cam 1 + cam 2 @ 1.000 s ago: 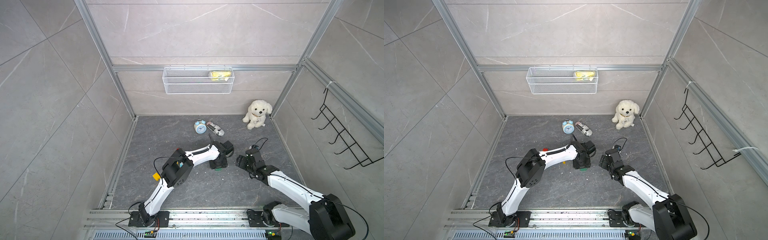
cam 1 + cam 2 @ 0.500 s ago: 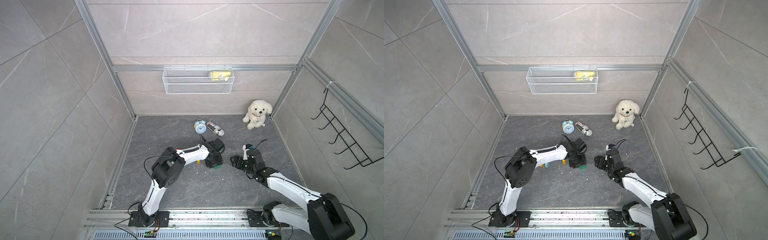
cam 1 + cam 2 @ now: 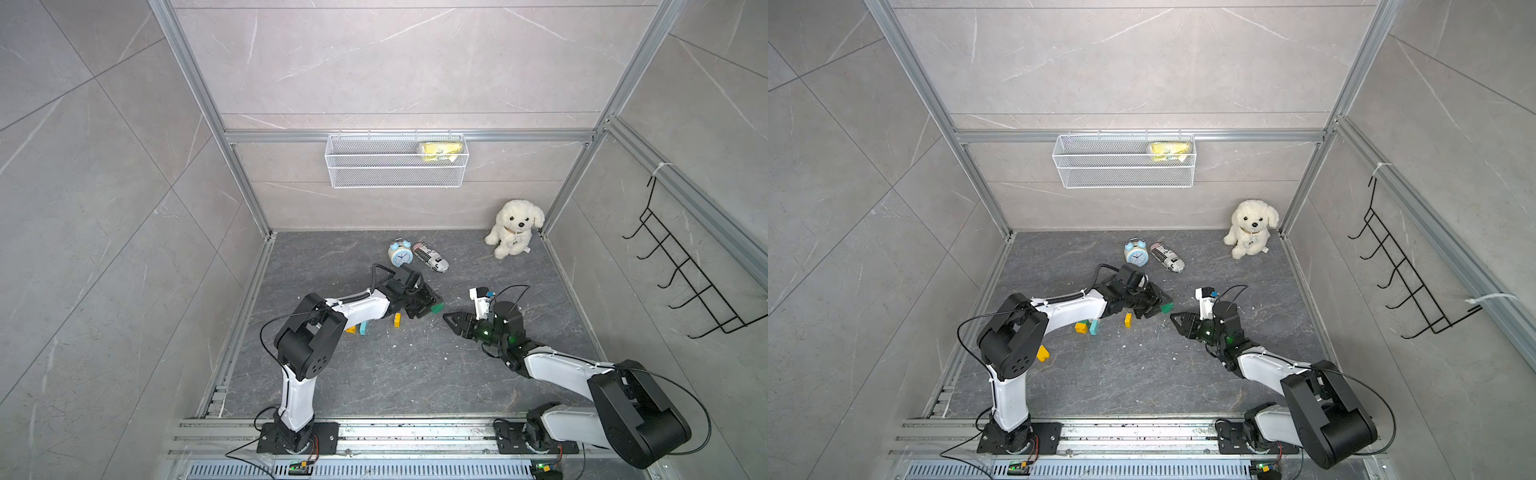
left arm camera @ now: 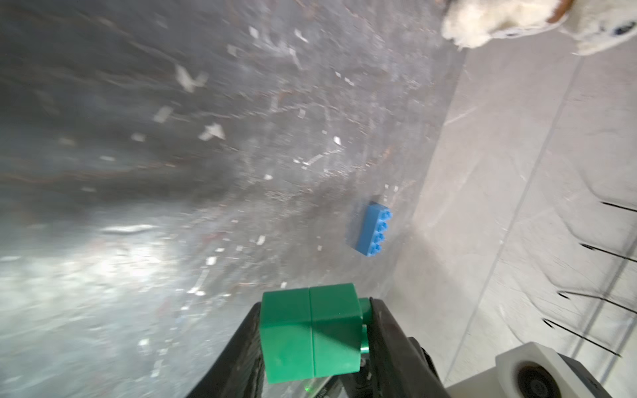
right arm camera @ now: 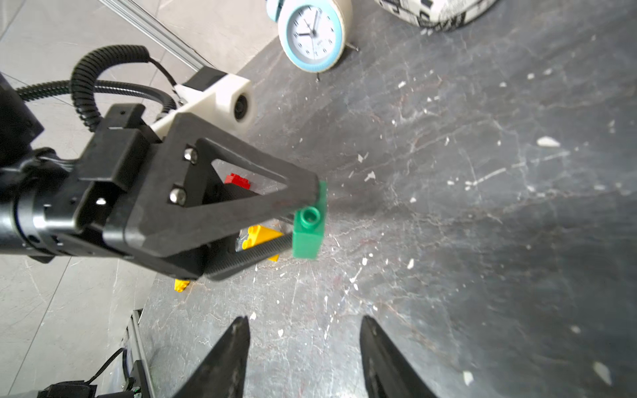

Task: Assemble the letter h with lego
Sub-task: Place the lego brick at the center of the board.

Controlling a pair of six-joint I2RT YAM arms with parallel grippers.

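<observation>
Now my left pincer [image 5: 303,217] grips the green lego [image 4: 310,330] well above the floor [image 3: 374,374]; since a second ago its elbow [image 3: 307,345] has swung outward. My right pincer [image 5: 303,320], jaws apart and empty, has reached closer, forearm low, pointing at that brick.

At the middle of the floor [image 3: 395,374], brick [image 4: 310,330] in left gripper [image 3: 432,306] faces right gripper [image 3: 449,321], near but apart. Loose bricks [image 3: 1094,327] lie to its left. Clock [image 3: 400,253] behind them; dog [image 3: 514,227] in back right corner.
</observation>
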